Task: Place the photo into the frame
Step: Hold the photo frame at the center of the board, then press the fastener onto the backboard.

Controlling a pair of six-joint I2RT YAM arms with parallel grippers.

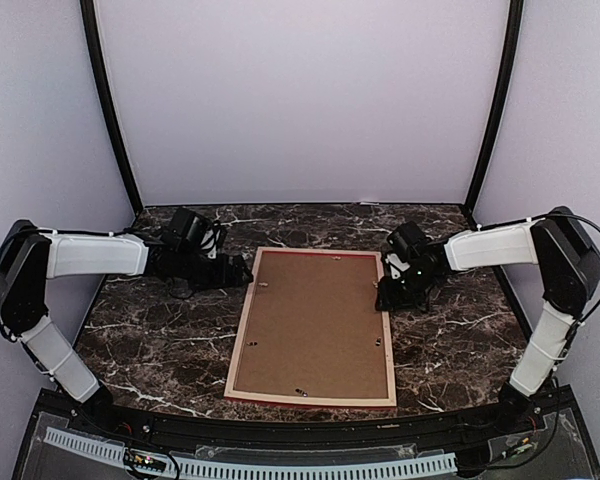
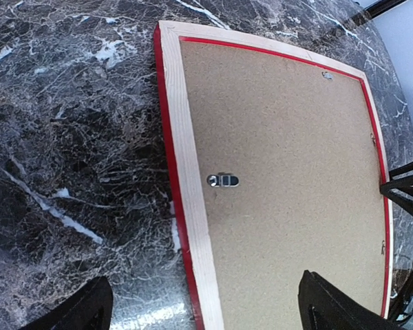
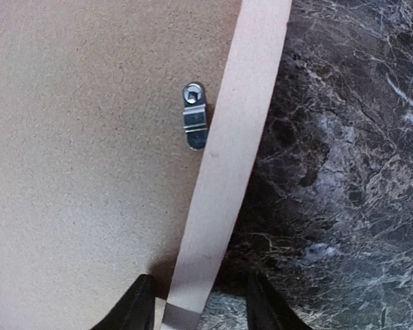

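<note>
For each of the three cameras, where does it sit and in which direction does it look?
Top external: above and behind the robot, looking down at the table and the face-down frame; left arm and right arm show.
Left wrist: on the left arm, looking down at the frame's left rail; left gripper fingers at bottom corners.
Right wrist: on the right arm, looking down at the right rail and a metal clip; right gripper straddles the rail.
Shared: both wrist views show the backing board.
</note>
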